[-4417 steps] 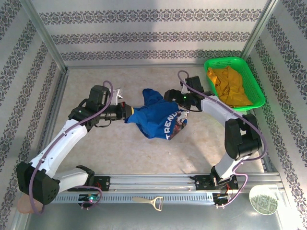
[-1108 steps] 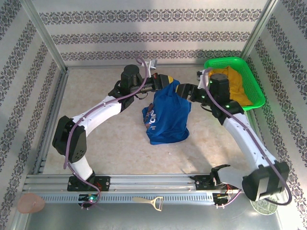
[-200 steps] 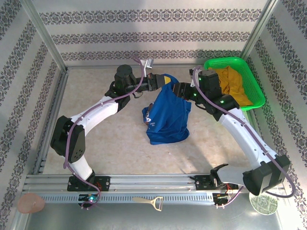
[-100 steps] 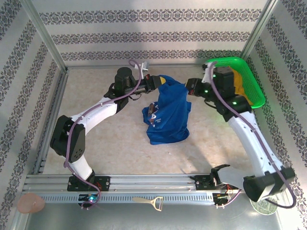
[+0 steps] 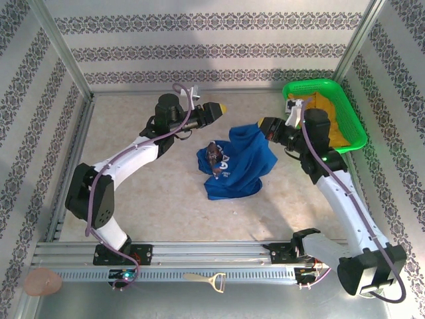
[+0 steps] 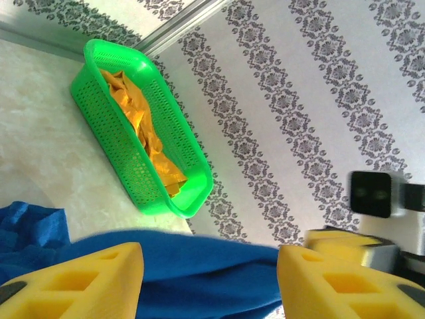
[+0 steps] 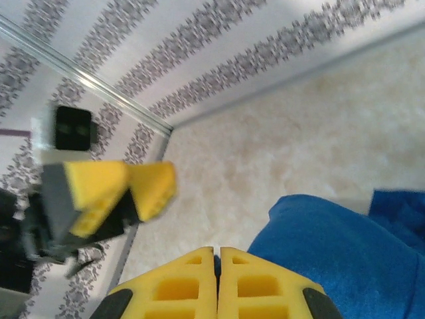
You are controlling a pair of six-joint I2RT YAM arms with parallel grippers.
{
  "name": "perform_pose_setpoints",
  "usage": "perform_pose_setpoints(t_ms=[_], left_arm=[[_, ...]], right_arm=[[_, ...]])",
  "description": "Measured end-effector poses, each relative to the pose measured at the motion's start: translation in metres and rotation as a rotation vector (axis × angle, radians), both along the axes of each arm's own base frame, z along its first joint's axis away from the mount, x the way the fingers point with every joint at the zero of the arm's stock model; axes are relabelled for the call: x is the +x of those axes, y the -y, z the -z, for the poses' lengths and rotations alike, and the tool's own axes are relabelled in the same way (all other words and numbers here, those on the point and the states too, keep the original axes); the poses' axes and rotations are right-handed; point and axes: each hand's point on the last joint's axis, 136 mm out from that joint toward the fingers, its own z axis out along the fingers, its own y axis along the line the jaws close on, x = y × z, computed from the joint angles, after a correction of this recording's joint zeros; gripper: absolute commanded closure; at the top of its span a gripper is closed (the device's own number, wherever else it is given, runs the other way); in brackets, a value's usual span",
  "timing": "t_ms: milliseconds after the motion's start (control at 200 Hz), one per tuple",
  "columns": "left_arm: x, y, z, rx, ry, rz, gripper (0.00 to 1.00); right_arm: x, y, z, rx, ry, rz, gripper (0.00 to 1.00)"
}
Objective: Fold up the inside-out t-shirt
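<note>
The inside-out t-shirt (image 5: 236, 166) is royal blue and lies crumpled mid-table, one corner drawn up to the right. My right gripper (image 5: 261, 125) is shut on that corner. In the right wrist view a thin blue sliver sits between its closed pads (image 7: 217, 256), and the t-shirt (image 7: 345, 246) hangs to the right. My left gripper (image 5: 218, 108) stands open at the back, apart from the shirt. In the left wrist view its two yellow fingers are spread wide, with blue t-shirt (image 6: 199, 266) beyond them.
A green basket (image 5: 315, 82) at the back right holds a mustard-yellow garment (image 5: 332, 106); the basket (image 6: 133, 143) also appears in the left wrist view. Patterned walls enclose the table. A bottle opener (image 5: 209, 280) and a round disc (image 5: 364, 279) lie by the near rail.
My left gripper has opened and let go of the shirt's upper edge. The right gripper shut on the shirt and shifted right, and the cloth has been drawn up toward it.
</note>
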Motion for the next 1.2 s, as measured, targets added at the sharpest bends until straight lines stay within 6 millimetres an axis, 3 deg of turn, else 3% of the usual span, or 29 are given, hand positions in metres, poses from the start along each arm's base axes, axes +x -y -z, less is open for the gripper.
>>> perform_pose_setpoints(t_ms=[65,410,620,799,1089,1134,1199], left_arm=[[-0.003,-0.001,0.003,0.040,0.002,0.002,0.43],[-0.018,0.023,0.014,0.346,0.110,0.067,0.39],[-0.027,0.027,0.051,0.495,0.130,0.134,0.38],[-0.035,0.034,0.069,0.560,0.145,0.183,0.37],[-0.013,0.057,0.087,0.623,0.161,0.211,0.34],[-0.011,0.062,0.088,0.625,0.166,0.220,0.41],[-0.010,0.072,0.086,0.618,0.185,0.247,0.68]], right_arm=[[-0.001,-0.001,0.007,0.006,-0.017,-0.009,1.00],[-0.010,-0.014,-0.019,0.063,0.065,-0.102,1.00],[-0.012,-0.016,-0.020,0.070,0.066,-0.122,1.00],[-0.013,-0.016,-0.021,0.072,0.070,-0.122,1.00],[-0.020,-0.015,-0.030,0.081,0.093,-0.124,1.00],[-0.020,-0.015,-0.030,0.080,0.094,-0.124,1.00],[-0.020,-0.015,-0.030,0.080,0.094,-0.123,1.00]])
